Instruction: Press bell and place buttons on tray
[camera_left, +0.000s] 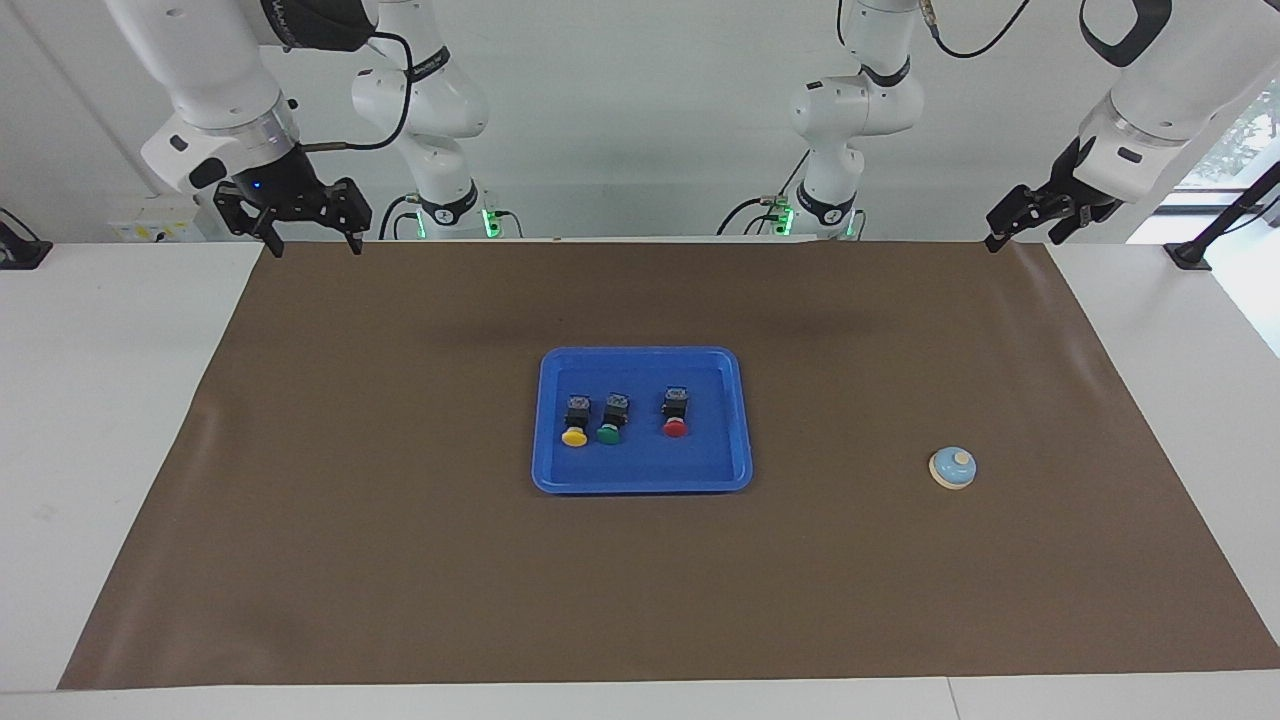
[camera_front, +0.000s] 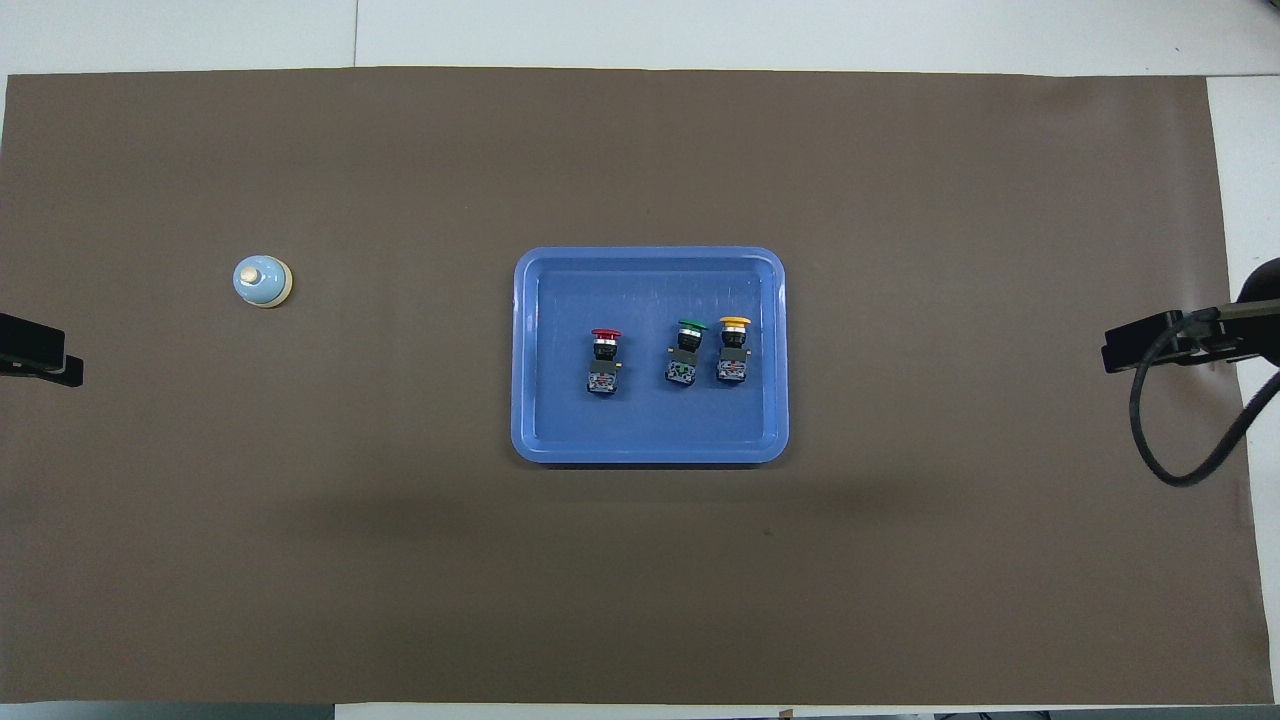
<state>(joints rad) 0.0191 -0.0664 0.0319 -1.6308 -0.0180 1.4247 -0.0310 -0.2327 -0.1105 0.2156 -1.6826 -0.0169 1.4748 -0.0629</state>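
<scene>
The blue tray (camera_left: 700, 465) (camera_front: 650, 432) lies mid-mat. On it, in a row, lie three buttons: yellow (camera_left: 575, 421) (camera_front: 733, 351), green (camera_left: 611, 418) (camera_front: 687, 353) and red (camera_left: 675, 413) (camera_front: 605, 361). The light-blue bell (camera_left: 952, 467) (camera_front: 262, 281) stands alone on the mat toward the left arm's end. My right gripper (camera_left: 312, 241) (camera_front: 1142, 351) hangs open and empty, high over the middle of the mat's edge at the right arm's end. My left gripper (camera_left: 1022, 232) (camera_front: 42, 356) waits open and empty by the middle of the mat's edge at the left arm's end.
A brown mat (camera_left: 400, 560) covers most of the white table (camera_left: 110, 400). A black cable (camera_front: 1180, 440) loops down from the right gripper. Nothing else lies on the mat.
</scene>
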